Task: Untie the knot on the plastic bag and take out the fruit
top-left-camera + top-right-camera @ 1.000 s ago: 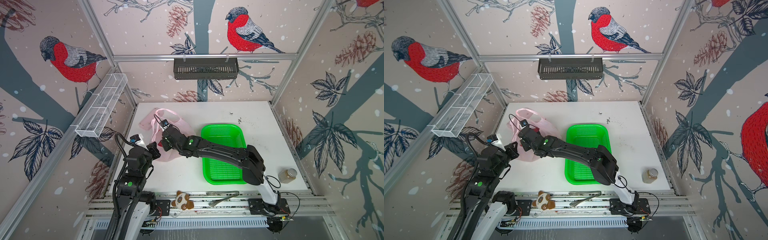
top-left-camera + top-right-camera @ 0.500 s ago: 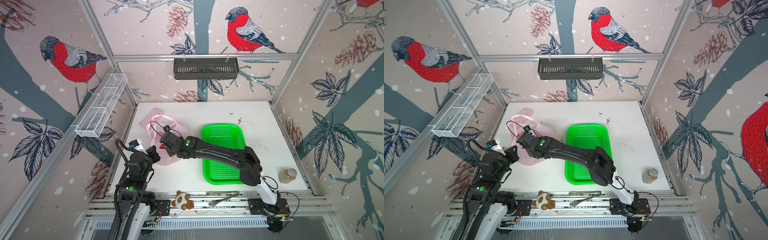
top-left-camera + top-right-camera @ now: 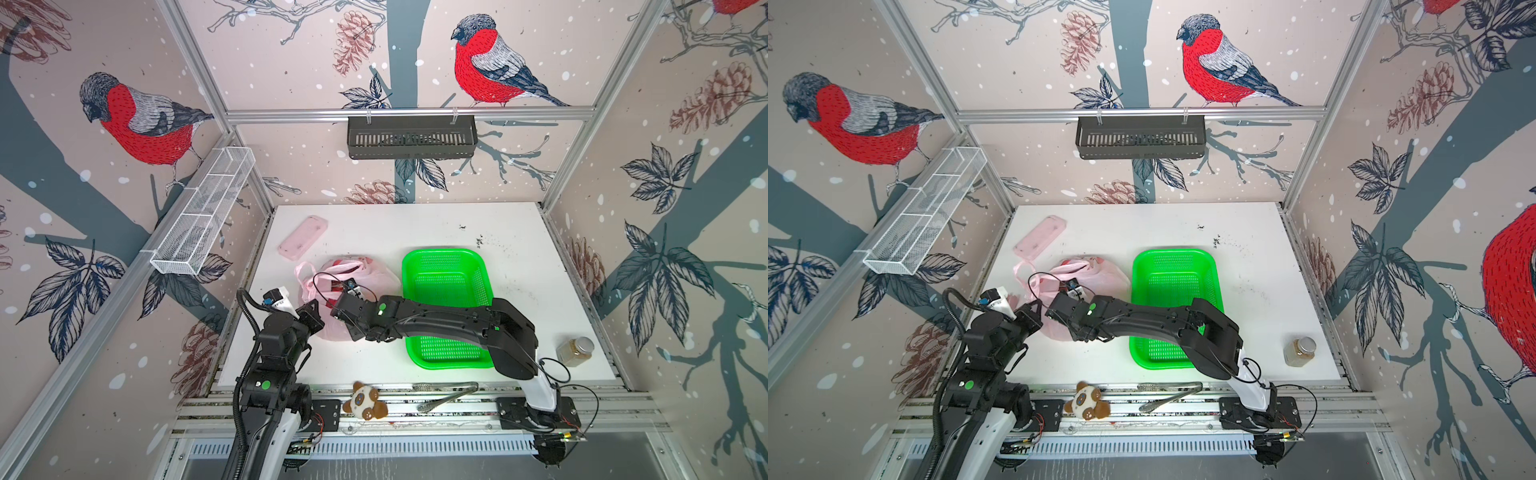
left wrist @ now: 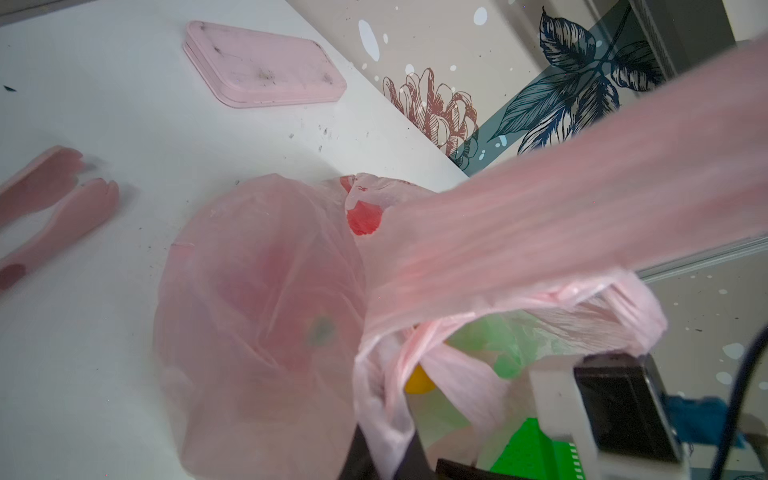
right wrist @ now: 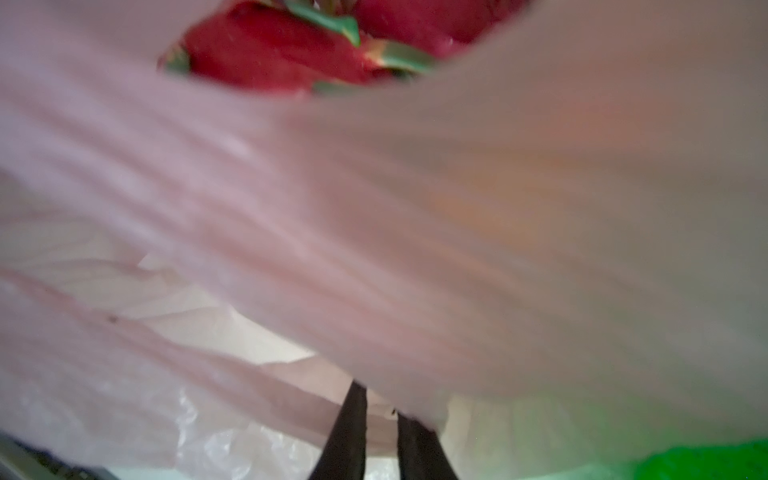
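The pale-pink plastic bag (image 3: 353, 278) lies left of the middle in both top views, with one loop handle (image 3: 305, 270) lying loose. My left gripper (image 3: 319, 323) is at the bag's near left side, shut on a bunch of its film (image 4: 386, 449). My right gripper (image 3: 336, 309) reaches across to the same spot; its jaws (image 5: 380, 419) stand almost together with bag film between them. A red dragon fruit (image 5: 270, 54) shows through the bag's mouth in the right wrist view. A yellow ball (image 4: 417, 380) shows in the left wrist view. The knot is hidden in the bunched film.
A green basket (image 3: 478, 270) sits right of the bag, partly under my right arm. A flat pink case (image 3: 303, 241) lies behind the bag. A jar (image 3: 575, 351) stands near the right edge. A plush toy (image 3: 365, 405) and metal tongs (image 3: 446, 392) lie on the front rail.
Both grippers have drawn the bag toward the front of the table, uncovering the pink case behind it. The right jaws have narrowed.
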`<state>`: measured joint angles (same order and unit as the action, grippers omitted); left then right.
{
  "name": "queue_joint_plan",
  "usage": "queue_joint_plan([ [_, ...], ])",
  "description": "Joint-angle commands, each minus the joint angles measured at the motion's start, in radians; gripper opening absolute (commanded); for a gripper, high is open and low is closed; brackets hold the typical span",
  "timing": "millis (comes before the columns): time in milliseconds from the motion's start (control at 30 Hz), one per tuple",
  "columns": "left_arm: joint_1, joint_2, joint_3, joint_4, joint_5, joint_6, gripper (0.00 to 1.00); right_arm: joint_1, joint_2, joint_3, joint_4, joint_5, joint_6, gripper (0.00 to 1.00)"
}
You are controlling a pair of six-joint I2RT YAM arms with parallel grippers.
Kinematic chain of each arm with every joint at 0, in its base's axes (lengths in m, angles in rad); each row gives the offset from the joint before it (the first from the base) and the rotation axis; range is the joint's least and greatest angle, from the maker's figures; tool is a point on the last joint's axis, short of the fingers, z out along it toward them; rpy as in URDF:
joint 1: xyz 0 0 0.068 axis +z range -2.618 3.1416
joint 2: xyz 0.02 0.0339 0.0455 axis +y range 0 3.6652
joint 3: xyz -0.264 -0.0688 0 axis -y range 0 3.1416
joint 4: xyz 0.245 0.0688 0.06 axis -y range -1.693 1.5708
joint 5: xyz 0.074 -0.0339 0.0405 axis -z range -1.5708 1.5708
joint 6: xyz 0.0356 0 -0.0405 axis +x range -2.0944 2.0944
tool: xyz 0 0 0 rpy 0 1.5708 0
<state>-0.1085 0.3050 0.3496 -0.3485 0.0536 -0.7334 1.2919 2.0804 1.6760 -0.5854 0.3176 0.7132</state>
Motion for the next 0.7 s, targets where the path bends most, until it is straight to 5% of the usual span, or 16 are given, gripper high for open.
queue_joint_plan([
  [0, 0.001, -0.001, -0.012, 0.065, 0.019, -0.014, 0.00, 0.022, -0.052, -0.076, 0.043, 0.029, 0.123, 0.18],
  [300, 0.000, 0.030, -0.056, 0.117, 0.069, -0.011, 0.00, 0.006, -0.103, -0.197, 0.111, 0.070, 0.176, 0.18],
  [667, 0.001, 0.024, -0.078, 0.144, 0.094, -0.021, 0.00, 0.056, -0.148, -0.122, 0.172, 0.098, 0.099, 0.18],
])
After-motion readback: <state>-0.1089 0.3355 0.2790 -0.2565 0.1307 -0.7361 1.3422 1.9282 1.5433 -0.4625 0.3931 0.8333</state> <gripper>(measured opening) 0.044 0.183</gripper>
